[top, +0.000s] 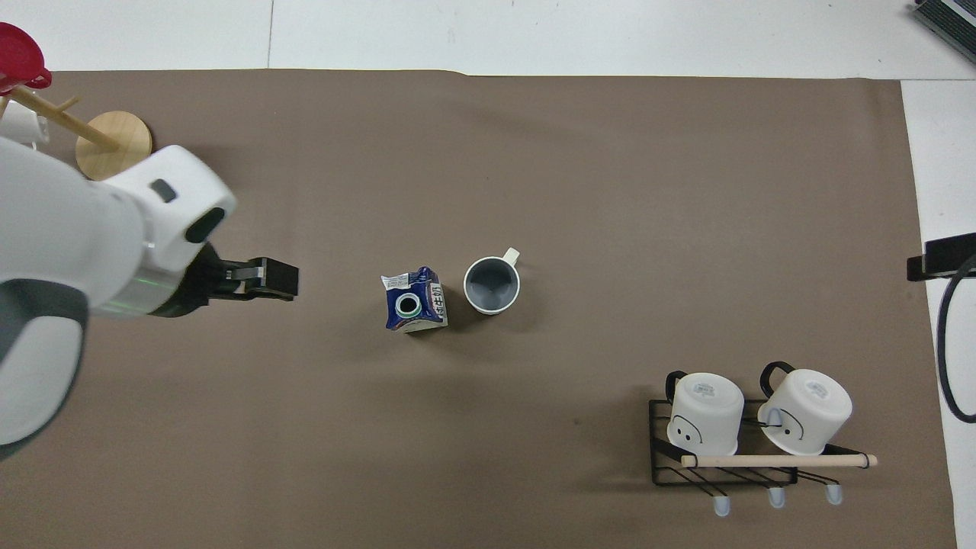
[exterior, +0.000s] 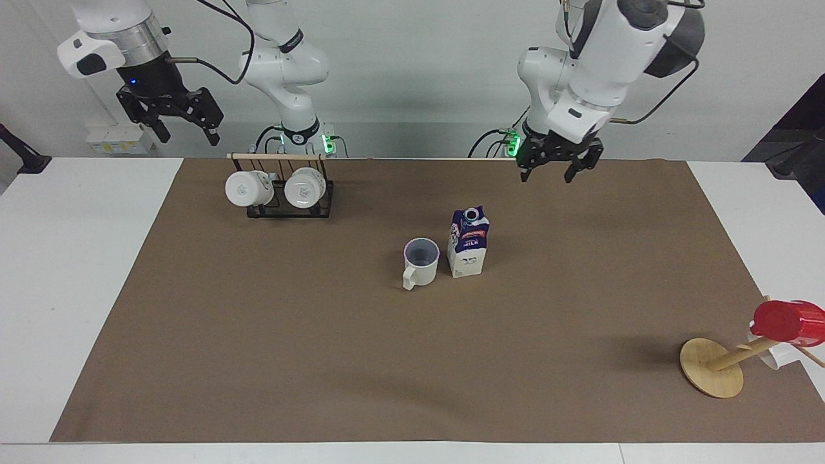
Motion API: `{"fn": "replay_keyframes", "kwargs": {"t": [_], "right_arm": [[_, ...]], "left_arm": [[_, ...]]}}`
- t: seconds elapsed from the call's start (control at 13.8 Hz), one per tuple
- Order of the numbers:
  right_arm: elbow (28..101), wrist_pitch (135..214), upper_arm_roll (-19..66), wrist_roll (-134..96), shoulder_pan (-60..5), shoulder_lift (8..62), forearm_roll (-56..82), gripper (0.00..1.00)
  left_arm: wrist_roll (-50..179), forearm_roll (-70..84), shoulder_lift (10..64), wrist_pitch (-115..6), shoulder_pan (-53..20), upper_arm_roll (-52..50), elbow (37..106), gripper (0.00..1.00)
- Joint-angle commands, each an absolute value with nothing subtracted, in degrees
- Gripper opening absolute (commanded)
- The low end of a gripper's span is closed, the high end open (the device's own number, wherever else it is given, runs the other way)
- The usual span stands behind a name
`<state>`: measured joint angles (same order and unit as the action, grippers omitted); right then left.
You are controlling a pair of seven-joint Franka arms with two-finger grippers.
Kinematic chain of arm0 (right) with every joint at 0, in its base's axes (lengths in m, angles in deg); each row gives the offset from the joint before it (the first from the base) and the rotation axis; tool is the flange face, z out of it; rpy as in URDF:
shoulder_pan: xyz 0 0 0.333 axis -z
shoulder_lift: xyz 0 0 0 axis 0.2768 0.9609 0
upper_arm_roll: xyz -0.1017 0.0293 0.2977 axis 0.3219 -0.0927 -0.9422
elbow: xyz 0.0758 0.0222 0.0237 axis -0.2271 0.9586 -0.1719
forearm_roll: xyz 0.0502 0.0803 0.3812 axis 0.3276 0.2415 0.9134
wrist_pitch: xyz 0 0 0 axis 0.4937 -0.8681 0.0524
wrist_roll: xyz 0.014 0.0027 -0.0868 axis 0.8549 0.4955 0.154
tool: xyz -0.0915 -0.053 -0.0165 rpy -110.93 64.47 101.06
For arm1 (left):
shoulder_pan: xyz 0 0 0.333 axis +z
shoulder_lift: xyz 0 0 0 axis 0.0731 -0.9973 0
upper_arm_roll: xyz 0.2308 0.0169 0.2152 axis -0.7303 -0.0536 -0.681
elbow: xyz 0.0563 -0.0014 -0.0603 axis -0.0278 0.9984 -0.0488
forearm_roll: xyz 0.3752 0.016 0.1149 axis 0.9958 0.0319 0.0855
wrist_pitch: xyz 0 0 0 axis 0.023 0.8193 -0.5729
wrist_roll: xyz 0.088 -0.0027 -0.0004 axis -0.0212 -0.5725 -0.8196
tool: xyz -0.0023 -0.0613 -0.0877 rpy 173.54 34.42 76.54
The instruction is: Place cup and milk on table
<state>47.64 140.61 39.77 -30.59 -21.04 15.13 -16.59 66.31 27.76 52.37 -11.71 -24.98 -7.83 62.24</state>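
The cream-white cup [exterior: 421,261] stands upright on the brown mat of the table [exterior: 322,361], handle pointing away from the robots. The blue and white milk carton [exterior: 468,243] stands upright right beside it, toward the left arm's end. Both also show in the overhead view, cup [top: 492,284] and milk [top: 414,300]. My left gripper [exterior: 546,176] is open and empty, raised over the mat toward the left arm's end, well clear of the milk. My right gripper [exterior: 190,136] is open and empty, high above the right arm's end of the table.
A black wire rack [exterior: 280,205] holding two white mugs sits on the mat near the right arm. A wooden mug tree [exterior: 712,367] with a red cup [exterior: 786,321] stands at the mat's corner farthest from the robots, at the left arm's end.
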Motion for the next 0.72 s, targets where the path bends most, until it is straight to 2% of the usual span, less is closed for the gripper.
{"fn": "replay_keyframes", "kwargs": {"t": [0.0,0.29,0.51,0.65], "right_arm": [[47.5,139.7,39.3,-28.8,-20.5,15.0,-16.8,1.0],[47.9,139.8,38.7,-28.8,-21.4,14.4,-18.7,1.0],[54.7,142.3,38.6,-28.7,-21.6,10.2,-18.8,1.0],[54.6,142.6,38.6,-28.4,-21.6,10.3,-18.9,1.0]], "left_arm": [[76.4,34.0,52.9,-6.1,-20.7,-7.3,57.0,1.0],[78.0,37.1,52.6,-5.8,-19.5,-7.8,53.6,1.0],[78.7,36.5,52.7,-5.4,-16.9,-7.9,53.4,1.0],[78.7,34.9,52.6,-5.3,-15.2,-7.9,53.4,1.0]]}}
